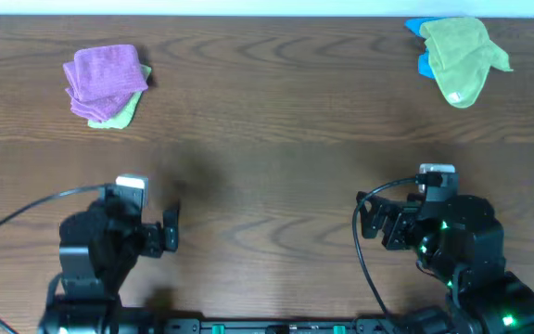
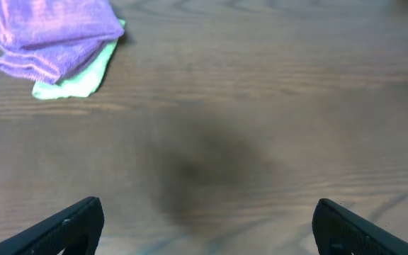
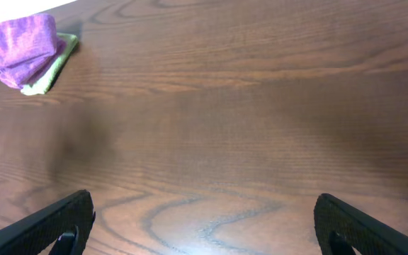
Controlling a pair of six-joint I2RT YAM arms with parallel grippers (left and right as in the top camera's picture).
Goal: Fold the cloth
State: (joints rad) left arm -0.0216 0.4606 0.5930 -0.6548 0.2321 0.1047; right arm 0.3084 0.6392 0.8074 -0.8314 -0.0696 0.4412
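A crumpled green cloth (image 1: 460, 56) lies at the far right on top of a blue cloth (image 1: 419, 28). A folded purple cloth (image 1: 107, 76) sits on a folded light green cloth (image 1: 123, 113) at the far left; this stack also shows in the left wrist view (image 2: 52, 35) and in the right wrist view (image 3: 25, 49). My left gripper (image 2: 207, 227) is open and empty over bare table near the front left. My right gripper (image 3: 204, 223) is open and empty over bare table near the front right. Both are far from the cloths.
The brown wooden table (image 1: 267, 139) spans the whole view. Black cables loop from each arm base near the front edge (image 1: 7, 227).
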